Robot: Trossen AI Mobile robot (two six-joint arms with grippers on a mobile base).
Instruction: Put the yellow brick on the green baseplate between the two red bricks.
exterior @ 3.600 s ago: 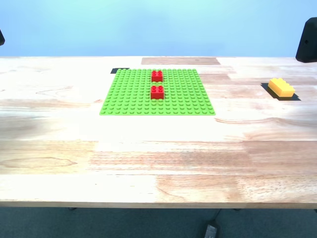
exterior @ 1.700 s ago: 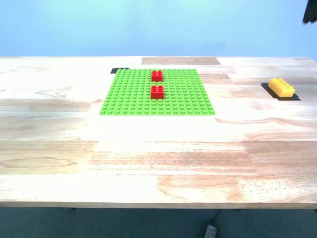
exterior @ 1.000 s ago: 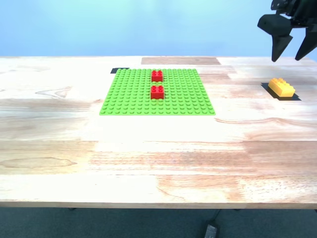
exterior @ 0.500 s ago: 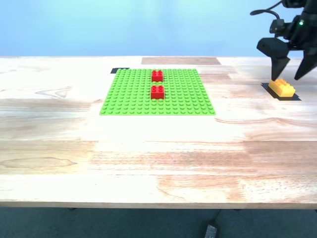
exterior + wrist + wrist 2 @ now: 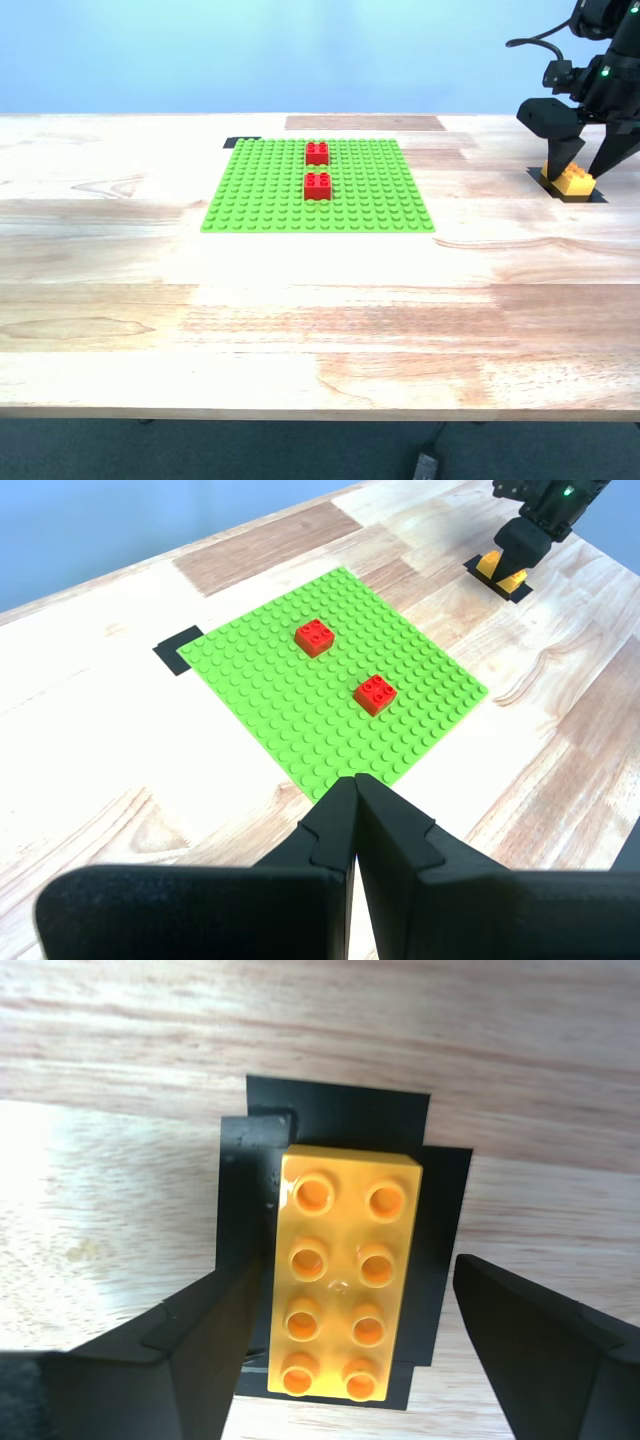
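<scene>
Our second tool [image 5: 355,1355] straddles the brick [image 5: 346,1271], fingers spread and gripping nothing.

The yellow brick lies on a black patch [image 5: 340,1118] near the counter's [image 5: 300,300] far corner at the exterior view's right — one finger [image 5: 190,1345] just beside its long side, the other clear of it. Our first tool [image 5: 355,790] hangs pinched closed, empty. Two red bricks [image 5: 317,185] sit apart on the baseplate [image 5: 260,190] — an open gap between them.
</scene>
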